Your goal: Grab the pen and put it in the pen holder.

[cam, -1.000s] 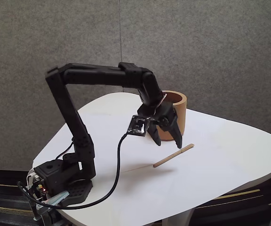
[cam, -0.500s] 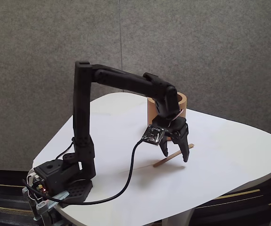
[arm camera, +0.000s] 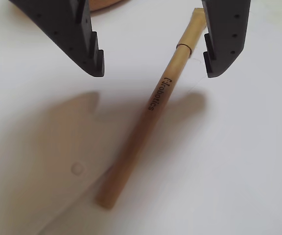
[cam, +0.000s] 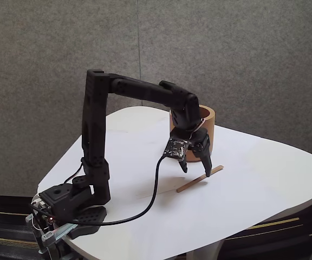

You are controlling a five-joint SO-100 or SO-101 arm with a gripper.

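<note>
Pen [arm camera: 151,110] flat on table [cam: 264,179], fingers [arm camera: 89,49] spread astride; pen holder [cam: 206,125] behind.

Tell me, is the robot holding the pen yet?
No, nothing is held. The end effector is open, with the pen lying flat on the table between its fingers, closer to one.

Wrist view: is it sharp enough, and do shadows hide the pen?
Wrist view: the thin tan wooden pen is fairly sharp, its printed lettering legible; soft finger shadows fall on the white table without hiding it. Fixed view: even light, mild blur, open black gripper over the pen.
</note>
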